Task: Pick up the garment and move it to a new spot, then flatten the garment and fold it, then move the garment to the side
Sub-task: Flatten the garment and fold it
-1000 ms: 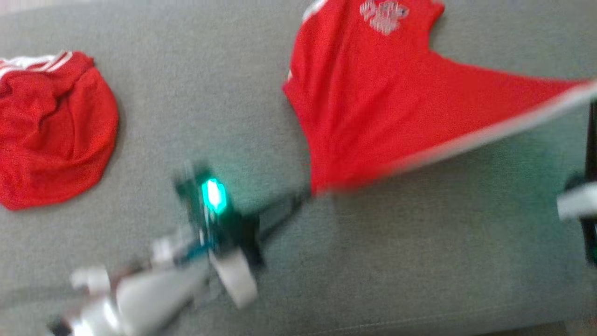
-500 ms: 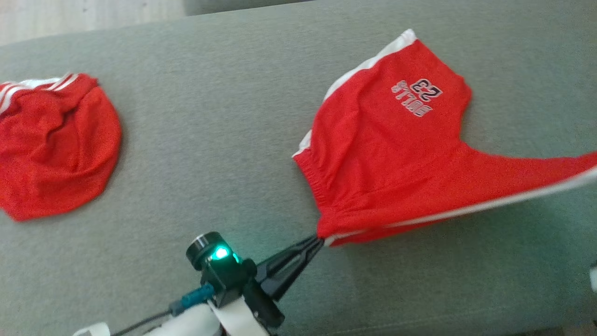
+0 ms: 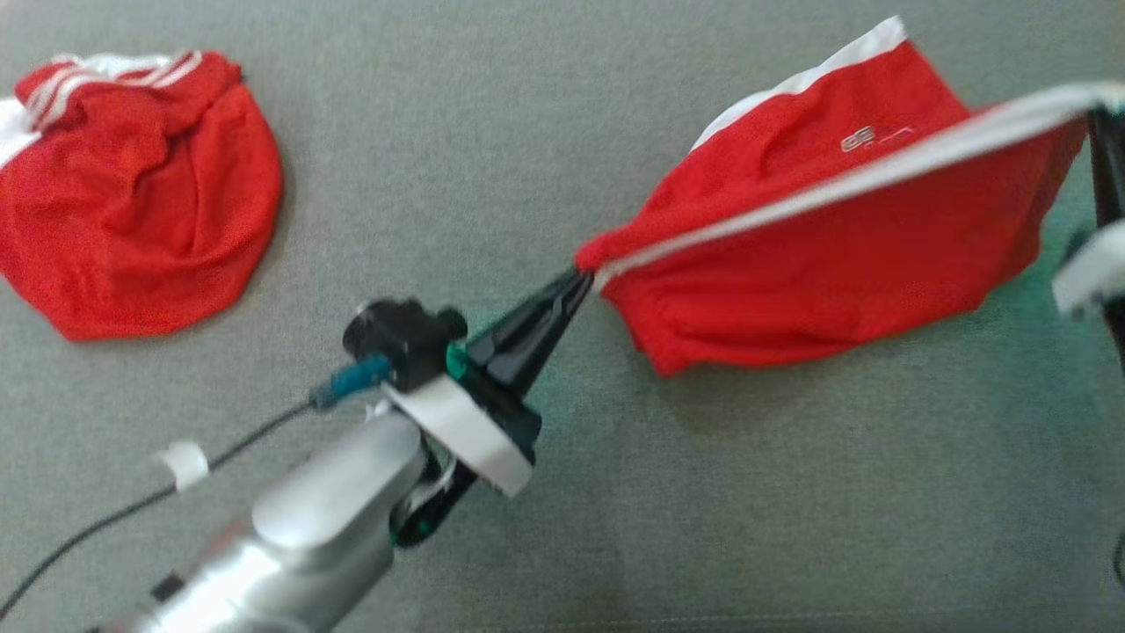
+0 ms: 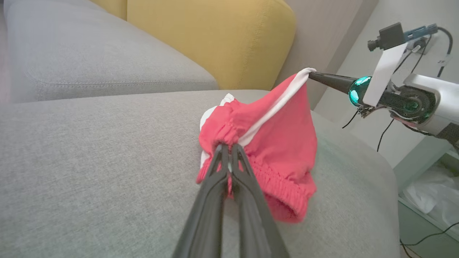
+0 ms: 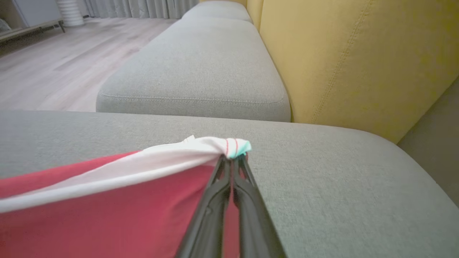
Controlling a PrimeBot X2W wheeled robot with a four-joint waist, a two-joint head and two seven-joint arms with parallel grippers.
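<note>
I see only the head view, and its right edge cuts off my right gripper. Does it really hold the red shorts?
Observer: Yes. In the right wrist view the right gripper is shut on a bunched, white-trimmed corner of the red shorts.
Operator: Which part does the left one pinch?
Observer: The left gripper is shut on the gathered elastic waistband.
Operator: What is behind the seat?
Observer: A yellow back cushion stands behind the grey seat.

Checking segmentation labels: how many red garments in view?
2: red shorts held between left gripper and right gripper, at right; crumpled red garment lying far left. None visibly hidden.
</note>
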